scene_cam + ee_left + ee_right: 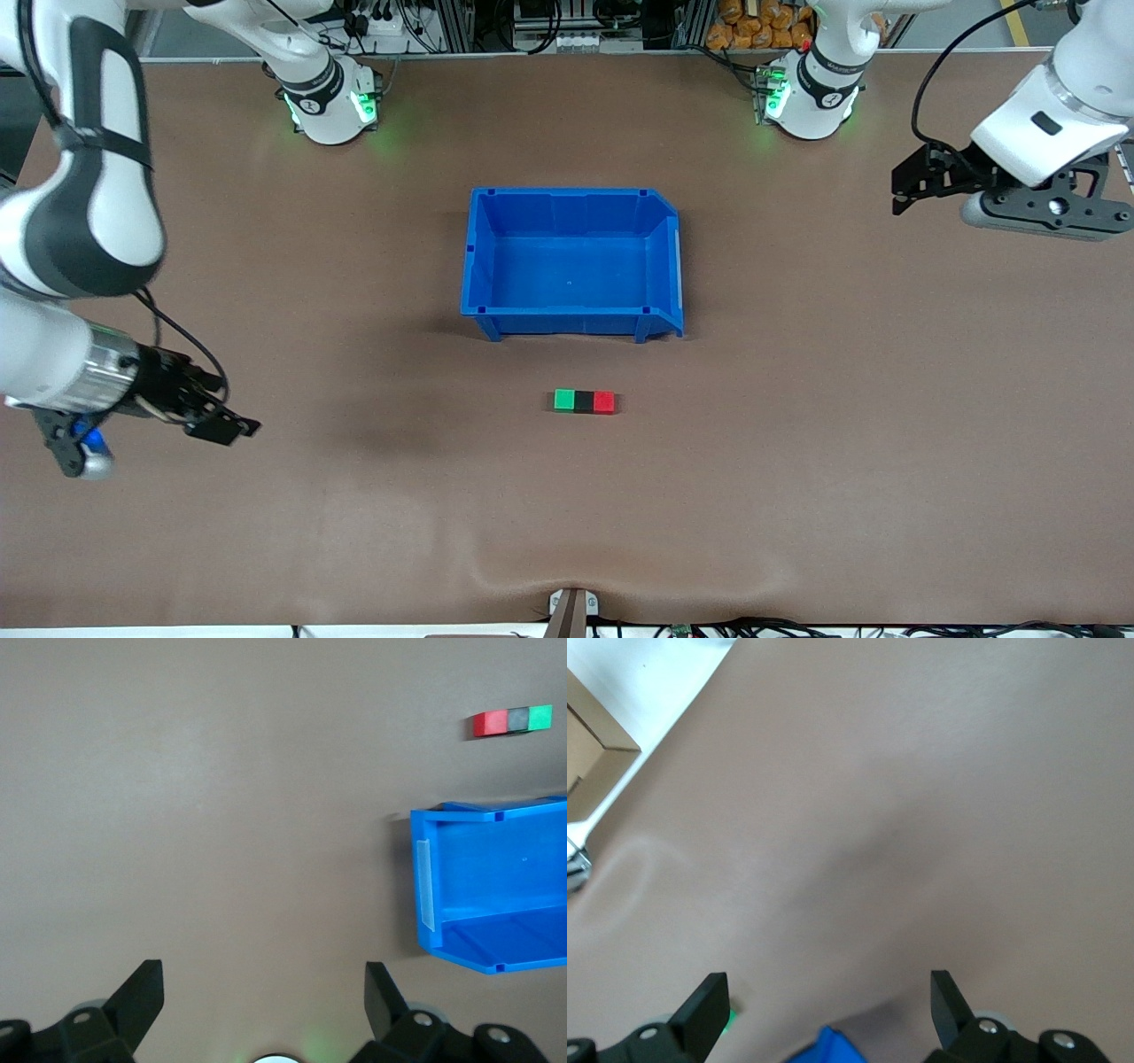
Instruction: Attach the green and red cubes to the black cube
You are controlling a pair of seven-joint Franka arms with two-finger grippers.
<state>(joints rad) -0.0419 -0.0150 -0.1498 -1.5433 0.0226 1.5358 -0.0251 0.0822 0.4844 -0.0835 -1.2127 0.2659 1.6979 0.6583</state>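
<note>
The green cube (pixel 563 400), black cube (pixel 584 401) and red cube (pixel 604 402) lie touching in one row on the brown table, black in the middle, a little nearer to the front camera than the blue bin. The left wrist view shows the same row: red cube (pixel 485 723), black cube (pixel 514 720), green cube (pixel 539 717). My left gripper (pixel 904 188) is open and empty, up over the table at the left arm's end (pixel 263 992). My right gripper (pixel 221 427) is open and empty over bare table at the right arm's end (pixel 828 992).
An empty blue bin (pixel 571 192) stands mid-table, between the arm bases and the cubes; it also shows in the left wrist view (pixel 425 886), and a corner of it in the right wrist view (pixel 828 1050). The table edge and a cardboard box (pixel 594 735) show there too.
</note>
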